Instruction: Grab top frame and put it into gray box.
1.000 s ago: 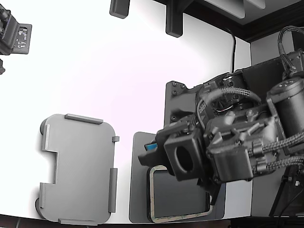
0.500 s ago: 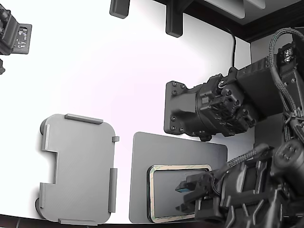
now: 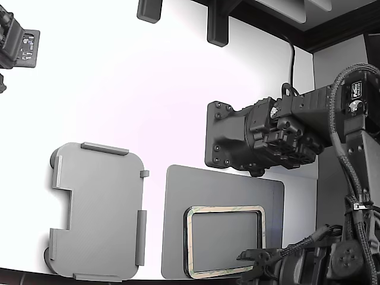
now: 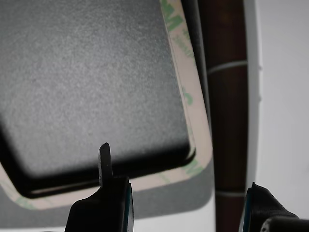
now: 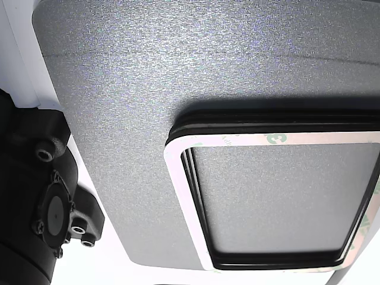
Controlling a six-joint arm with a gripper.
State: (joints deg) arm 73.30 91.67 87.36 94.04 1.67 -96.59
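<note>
The top frame (image 3: pixel 225 208) is a thin tan ring with green mottling. It lies on a stack of dark frames on the darker gray mat (image 3: pixel 219 184), at the exterior view's lower middle. The gray box (image 3: pixel 101 202) sits empty to the exterior view's left of the mat. My gripper (image 3: pixel 244 267) is low at the frame's near right corner. In the wrist view my gripper (image 4: pixel 186 203) is open, its fingers (image 4: pixel 108 193) straddling the frame (image 4: pixel 198 140) corner, holding nothing. The other view shows the frame (image 5: pixel 237 140) over the mat (image 5: pixel 148 89).
My black arm's mount (image 3: pixel 237 139) stands just behind the mat. A black device (image 3: pixel 18 44) sits at the far left and black posts (image 3: pixel 217 27) at the back. A dark brown strip (image 4: pixel 227 96) runs beside the mat's edge.
My arm swung from over the frame's far left corner towards the exterior view's lower right, uncovering most of the frame. The frame and gray box have not moved.
</note>
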